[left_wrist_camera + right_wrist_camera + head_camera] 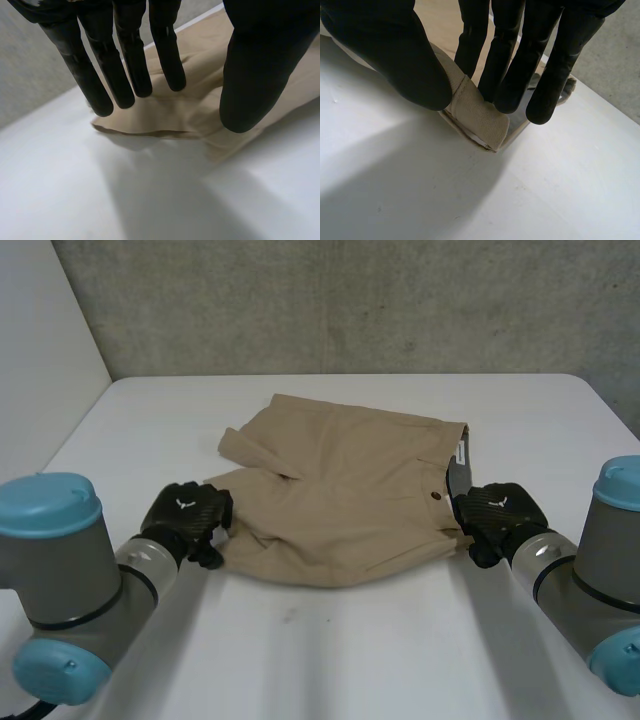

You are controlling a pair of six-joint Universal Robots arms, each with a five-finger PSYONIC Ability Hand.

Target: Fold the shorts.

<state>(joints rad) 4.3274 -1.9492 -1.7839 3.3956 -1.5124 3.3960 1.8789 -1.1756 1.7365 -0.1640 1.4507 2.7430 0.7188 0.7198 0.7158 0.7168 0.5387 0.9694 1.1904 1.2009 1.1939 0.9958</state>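
Observation:
Tan shorts [350,500] lie on the white table [330,660], partly folded, with a leg flap turned over at the far left and the buttoned waistband toward the right. My left hand [185,515] is at the near left edge of the shorts. In its wrist view the left hand [125,65] holds its fingers straight and its thumb apart, just above a rumpled leg hem [175,115] lying on the table. My right hand [500,512] is at the waistband's right end. There its thumb [395,55] and fingers pinch a folded waistband corner [480,117].
A grey concrete wall [350,300] runs behind the table's far edge. A white panel [40,350] stands at the left side. Bare white tabletop lies in front of the shorts, between my two arms.

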